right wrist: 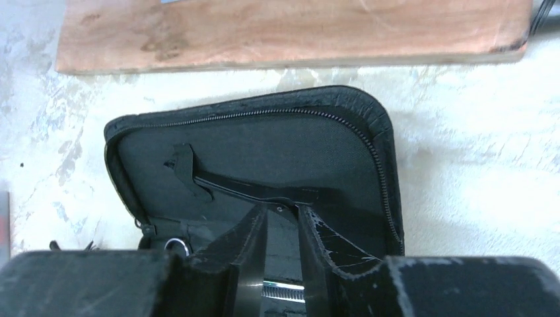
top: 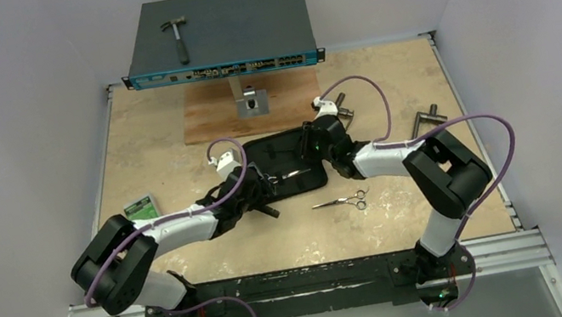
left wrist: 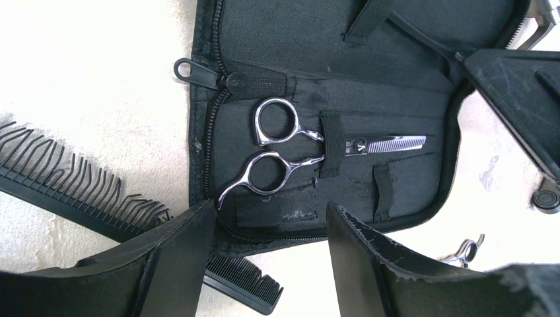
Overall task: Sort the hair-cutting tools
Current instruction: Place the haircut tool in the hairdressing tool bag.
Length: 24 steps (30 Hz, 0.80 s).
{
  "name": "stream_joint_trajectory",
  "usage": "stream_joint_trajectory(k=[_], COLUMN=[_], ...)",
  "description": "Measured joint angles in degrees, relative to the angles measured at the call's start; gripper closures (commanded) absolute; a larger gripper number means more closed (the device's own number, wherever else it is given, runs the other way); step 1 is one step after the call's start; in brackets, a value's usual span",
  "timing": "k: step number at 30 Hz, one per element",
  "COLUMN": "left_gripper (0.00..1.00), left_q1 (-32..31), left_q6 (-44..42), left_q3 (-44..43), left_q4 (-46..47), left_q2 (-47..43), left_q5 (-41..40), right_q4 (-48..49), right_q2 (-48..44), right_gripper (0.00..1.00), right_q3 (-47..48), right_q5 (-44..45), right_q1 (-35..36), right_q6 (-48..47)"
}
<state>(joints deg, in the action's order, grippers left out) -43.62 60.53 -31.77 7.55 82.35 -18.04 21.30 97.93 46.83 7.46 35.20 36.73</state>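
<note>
Scissors [left wrist: 389, 144] strapped in open black case [left wrist: 297, 39], comb [left wrist: 59, 201] beside it

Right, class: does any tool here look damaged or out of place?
Yes. The black comb beside the open case has bent, splayed teeth, so it looks damaged. One pair of scissors lies loose on the table, while the other pair sits strapped inside the case.

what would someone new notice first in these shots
The open black zip case sits in the middle of the table, with both arms bent in over it. Inside, silver scissors are tucked under an elastic strap, just ahead of the open left gripper. A second pair of scissors lies loose on the table, right of the case.
</note>
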Motion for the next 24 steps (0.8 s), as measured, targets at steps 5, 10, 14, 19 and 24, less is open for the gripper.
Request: stream_joint_trajectory(k=[5,10,14,19,24], left_gripper=[0.39,0.39,0.39,0.39,0.37], left_q1=[0.00,0.00,0.07,0.11,0.11], left_q6=[-0.02,-0.02,-0.02,-0.02,-0.02], left_q3=[0.00,0.00,0.00,0.00,0.00], left_q4=[0.57,0.66,0.63,0.50,-0.37], left_q2=[0.42,0.59,0.57,0.35,-0.59], left_q5=[0.04,0.02,0.07,0.11,0.68], right_q4=[-0.07,0.15,-0.07,-1.36,-1.57], right_q2=[0.11,1.62,2.80,0.48,-2.75], right_gripper=[0.78,0.77,0.67,0.63,0.62], right_q3=[1.77,3.32,4.15,4.02,2.89], right_q5=[0.98,1.05,1.53,2.51,2.21], right_q1=[-0.02,-0.02,0.00,-0.02,0.00], right_q6=[-2.80,-5.27,-6.54,-6.91,-6.01])
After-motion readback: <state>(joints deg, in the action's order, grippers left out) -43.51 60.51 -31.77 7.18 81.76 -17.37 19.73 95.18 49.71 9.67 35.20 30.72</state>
